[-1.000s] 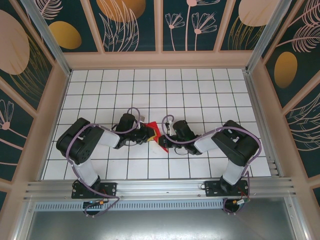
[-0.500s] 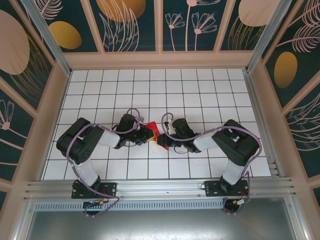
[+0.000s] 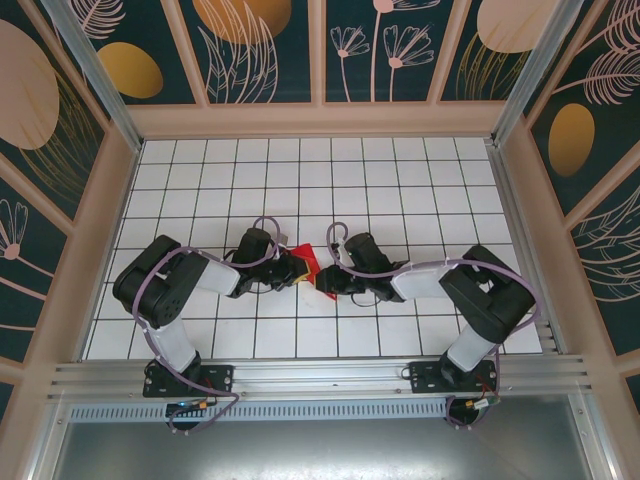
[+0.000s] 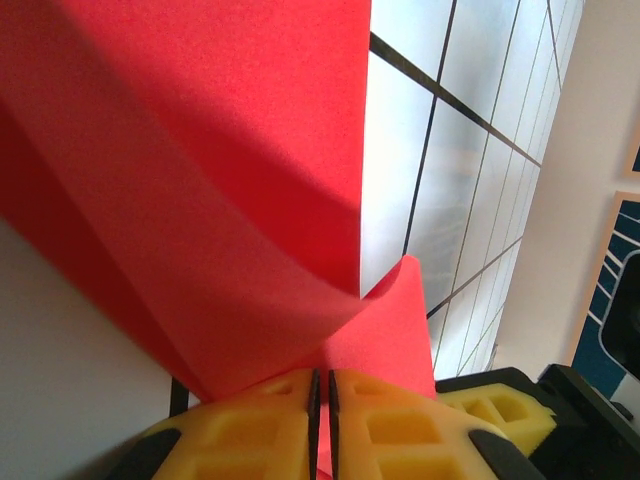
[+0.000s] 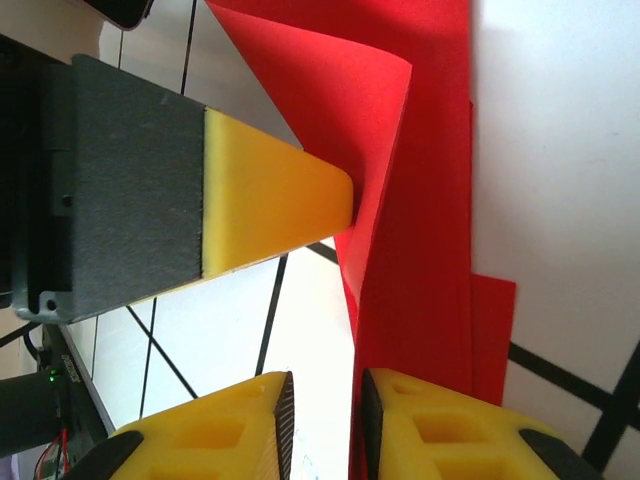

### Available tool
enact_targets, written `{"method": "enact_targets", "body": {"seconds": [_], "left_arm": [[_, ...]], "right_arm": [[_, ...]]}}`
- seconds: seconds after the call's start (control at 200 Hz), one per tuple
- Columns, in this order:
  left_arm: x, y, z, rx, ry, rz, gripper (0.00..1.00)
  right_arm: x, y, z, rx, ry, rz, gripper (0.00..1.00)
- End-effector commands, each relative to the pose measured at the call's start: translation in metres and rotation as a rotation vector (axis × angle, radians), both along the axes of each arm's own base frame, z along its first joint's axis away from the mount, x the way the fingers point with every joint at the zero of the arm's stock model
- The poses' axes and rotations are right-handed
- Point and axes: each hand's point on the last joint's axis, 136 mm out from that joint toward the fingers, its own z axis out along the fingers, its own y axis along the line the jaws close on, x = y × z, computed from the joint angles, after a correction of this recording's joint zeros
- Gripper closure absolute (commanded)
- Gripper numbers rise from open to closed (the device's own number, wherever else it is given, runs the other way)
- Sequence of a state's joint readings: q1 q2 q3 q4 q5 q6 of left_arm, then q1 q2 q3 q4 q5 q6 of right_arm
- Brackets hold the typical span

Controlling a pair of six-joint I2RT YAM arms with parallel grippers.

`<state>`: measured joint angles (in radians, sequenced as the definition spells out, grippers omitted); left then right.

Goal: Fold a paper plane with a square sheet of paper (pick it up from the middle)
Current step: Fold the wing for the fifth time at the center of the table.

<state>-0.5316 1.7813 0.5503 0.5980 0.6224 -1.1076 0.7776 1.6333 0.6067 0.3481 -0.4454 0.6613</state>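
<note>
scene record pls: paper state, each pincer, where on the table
paper: red sheet, partly folded, layers overlapping, one flap curling up off the surface
left pincer: shut on the red sheet, which fans out from between its jaws
right pincer: jaws apart, sheet's edge at the gap, not clamped
location: both pincers meet at the sheet, near the middle of the white grid table
plane: no dart shape yet
</note>
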Motion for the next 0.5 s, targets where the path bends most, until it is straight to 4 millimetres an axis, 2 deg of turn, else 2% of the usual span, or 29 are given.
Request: {"method": "enact_targets", "body": {"seconds": [0.0, 0.495], "left_arm": [[-0.007, 0.006, -0.019, 0.053, 0.029, 0.000, 0.85], [-0.003, 0.005, -0.010, 0.054, 0.003, -0.005, 0.85]], "right_arm": [[0.001, -0.004, 0.004, -0.021, 0.008, -0.003, 0.75], [-0.007, -0.013, -0.034, -0.102, 0.072, 0.004, 0.89]]}}
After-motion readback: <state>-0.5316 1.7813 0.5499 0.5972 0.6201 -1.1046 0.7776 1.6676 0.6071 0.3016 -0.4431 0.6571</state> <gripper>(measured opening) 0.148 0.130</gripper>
